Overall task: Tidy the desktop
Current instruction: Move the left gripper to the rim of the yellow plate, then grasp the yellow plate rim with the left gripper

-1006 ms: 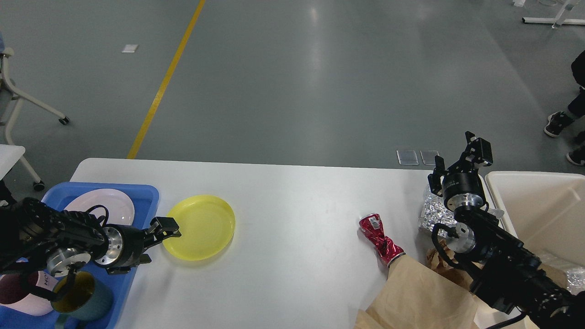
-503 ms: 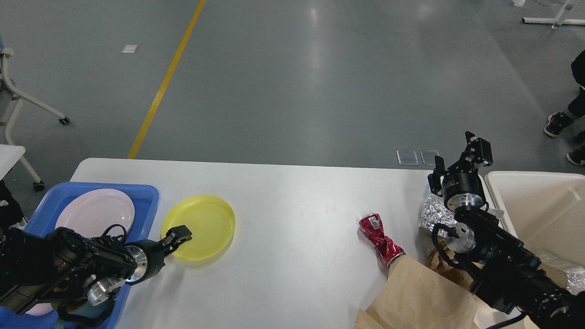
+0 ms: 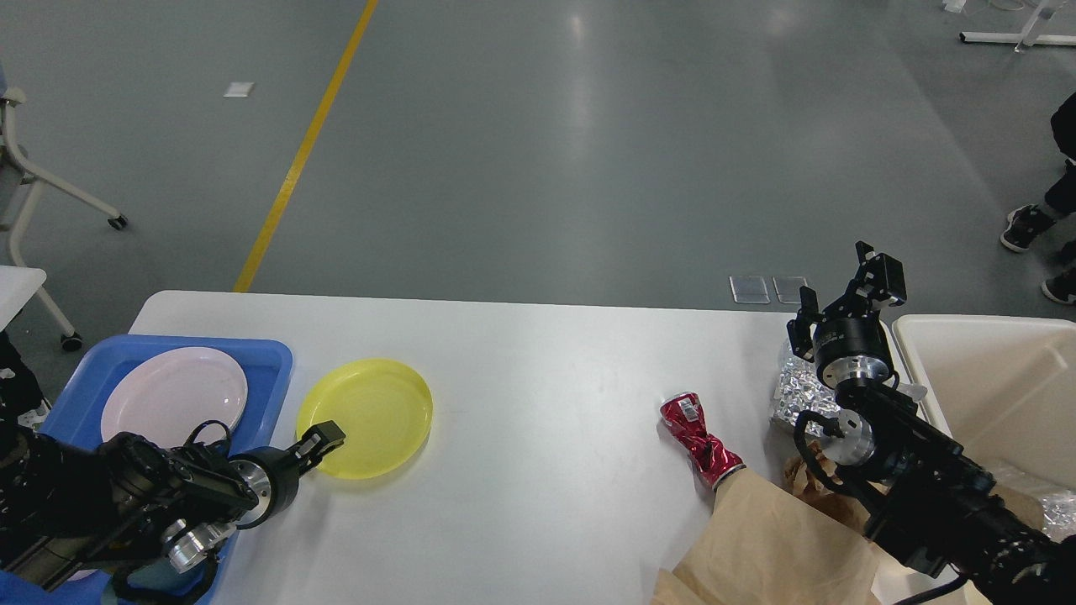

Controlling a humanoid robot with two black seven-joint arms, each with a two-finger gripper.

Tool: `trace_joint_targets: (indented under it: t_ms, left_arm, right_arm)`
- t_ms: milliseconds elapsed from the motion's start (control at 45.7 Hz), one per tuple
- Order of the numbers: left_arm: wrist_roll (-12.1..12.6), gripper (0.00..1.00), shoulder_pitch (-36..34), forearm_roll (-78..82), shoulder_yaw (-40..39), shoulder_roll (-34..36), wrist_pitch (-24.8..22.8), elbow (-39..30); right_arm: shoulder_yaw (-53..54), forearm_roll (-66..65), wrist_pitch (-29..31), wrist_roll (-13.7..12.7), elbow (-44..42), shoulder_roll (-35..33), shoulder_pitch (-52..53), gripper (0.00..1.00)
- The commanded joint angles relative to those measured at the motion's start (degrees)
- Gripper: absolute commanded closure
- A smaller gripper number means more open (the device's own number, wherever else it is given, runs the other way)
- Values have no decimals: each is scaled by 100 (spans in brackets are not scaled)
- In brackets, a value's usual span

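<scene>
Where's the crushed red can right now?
In the head view, the crushed red can lies on the right part of the desktop, its near end touching the brown paper bag, with the crumpled foil to its right.

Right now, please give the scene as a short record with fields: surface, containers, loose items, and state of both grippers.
surface: large white rectangular desktop
containers: blue plastic tray at left, holding a pale pink round plate; cream-white deep bin at right
loose items: yellow round plastic plate, crushed red metal can, crumpled silver foil, brown paper bag
left gripper: at yellow plate's near-left rim; fingers unclear
right gripper: raised, open, holding nothing
</scene>
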Motion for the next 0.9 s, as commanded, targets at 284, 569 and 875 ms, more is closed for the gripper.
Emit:
trace_joint_targets:
  t_ms: [284, 569, 875]
  left_arm:
    - [4, 39, 152, 1, -71, -114, 202, 190]
    - [-5, 57, 213, 1, -71, -149, 211, 190]
    - [13, 70, 284, 1, -71, -211, 228, 260]
  right_arm:
    - [0, -9, 0, 0, 0, 0, 0, 0]
    - [0, 0, 0, 0, 0, 0, 0, 0]
    - [0, 0, 0, 0, 0, 0, 0, 0]
